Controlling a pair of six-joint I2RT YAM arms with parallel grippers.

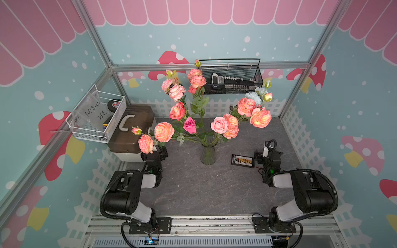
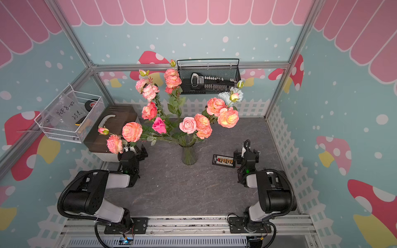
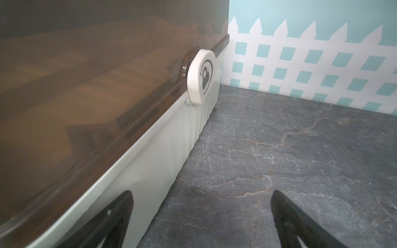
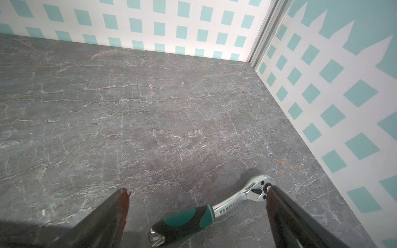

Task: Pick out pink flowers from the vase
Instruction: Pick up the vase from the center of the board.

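Left wrist view: the left gripper (image 3: pixel 203 197) has its jaws spread wide with nothing between them, just beside a storage box (image 3: pixel 150 163) with a brown lid. The right gripper (image 4: pixel 196 191) is equally wide and empty (a ratchet wrench (image 4: pixel 236 201) lies on the table (image 4: pixel 150 107) under it, ungripped). In both top views the vase (image 1: pixel 208 155) stands mid-table between the two arms, with all the stems in it. The pink flowers (image 1: pixel 164 131) fan out high and wide, with a pale blue bloom (image 1: pixel 253 97) among those on the right. The flowers look light, with thin bendy stems and soft heads that would crush, so the best place to pinch is probably the bare stem just above the rim, pulling straight up. The stems crowd the narrow neck, so the glass vase, light and breakable, may lift or tip unless steadied. A white wire basket (image 1: pixel 86 134) on the left wall holds a tape roll (image 1: pixel 116 104) and a labelled bag (image 1: pixel 94 109). A black mesh basket (image 1: pixel 256 84) on the back wall holds a tool set (image 1: pixel 229 82).
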